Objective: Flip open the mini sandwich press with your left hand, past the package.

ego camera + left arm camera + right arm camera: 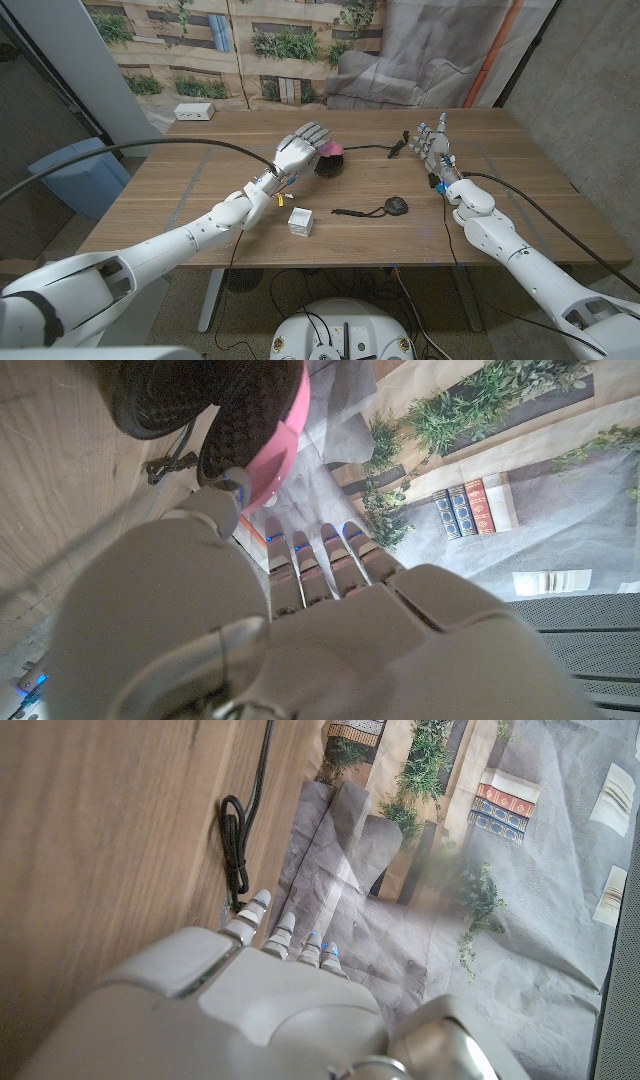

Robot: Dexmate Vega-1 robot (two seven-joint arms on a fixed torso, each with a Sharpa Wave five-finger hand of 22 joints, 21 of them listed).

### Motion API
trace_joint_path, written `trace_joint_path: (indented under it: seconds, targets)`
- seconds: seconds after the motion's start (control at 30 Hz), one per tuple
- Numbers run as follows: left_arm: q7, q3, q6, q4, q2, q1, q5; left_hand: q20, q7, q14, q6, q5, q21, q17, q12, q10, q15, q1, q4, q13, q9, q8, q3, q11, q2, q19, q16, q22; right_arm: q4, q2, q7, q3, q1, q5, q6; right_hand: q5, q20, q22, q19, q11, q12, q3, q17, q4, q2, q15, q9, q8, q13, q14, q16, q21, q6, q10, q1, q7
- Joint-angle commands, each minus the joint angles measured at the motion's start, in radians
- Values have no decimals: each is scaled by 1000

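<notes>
- The left hand (297, 152) is stretched far over the worktop (180, 195), its fingers (312, 132) straight, spread a little and holding nothing.
- The mini sandwich press (330, 158) sits just beside those fingers, on the side toward the right hand; it is a small round appliance with a pink top and dark body, near the middle of the worktop.
- In the left wrist view the press (255, 420) shows a pink lid raised off a black ribbed plate, right at the thumb tip; I cannot tell whether the thumb actually touches it.
- A small white package (300, 222) lies on the worktop behind the left fingers, beside the forearm and apart from it.
- A black cord (372, 149) runs from the press across the worktop toward the right fingers.
- The right hand (435, 148) stands upright at the far right part of the worktop, fingers (428, 131) extended, slightly apart and holding nothing.
- In the right wrist view a coiled piece of black cable (236, 845) lies on the wood just ahead of the right fingertips (262, 900).
- A flat round black object with a strap (385, 208) lies between the package and the right forearm, well short of either set of fingers.
- A white power strip (194, 112) rests at the far left corner, well beyond the left fingers.
</notes>
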Motion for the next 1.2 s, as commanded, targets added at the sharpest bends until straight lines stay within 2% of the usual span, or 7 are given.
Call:
trace_joint_path:
  seconds: [0.03,0.5,1.2]
  targets:
    - [16,7,1,22,-12,-25,1,-35,-1,9,7,-1,-2,2,-2,5,-63,11,1,1,4,-6,-8,2,3,11,-1,1,0,0,0,0,0,0,0,7,8,4,0,4,5,-7,4,2,90,-19,5,4,6,-8,3,4,-6,-6,3,0]
    - [39,24,-3,57,-31,-65,8,-36,-3,14,15,-1,-2,2,-2,7,-63,16,2,1,4,-8,-17,0,4,13,1,2,0,0,0,0,0,0,0,7,8,4,0,3,6,-7,4,2,90,-20,5,4,6,-9,3,4,-6,-5,3,-1]
    - [79,69,-6,151,-84,-147,8,-38,-5,15,29,-1,-2,2,-4,4,-60,23,3,2,5,-11,-30,-2,7,12,0,2,1,0,0,0,0,0,0,7,8,4,0,4,6,-7,4,2,90,-19,5,4,6,-9,3,4,-6,-4,3,-1]
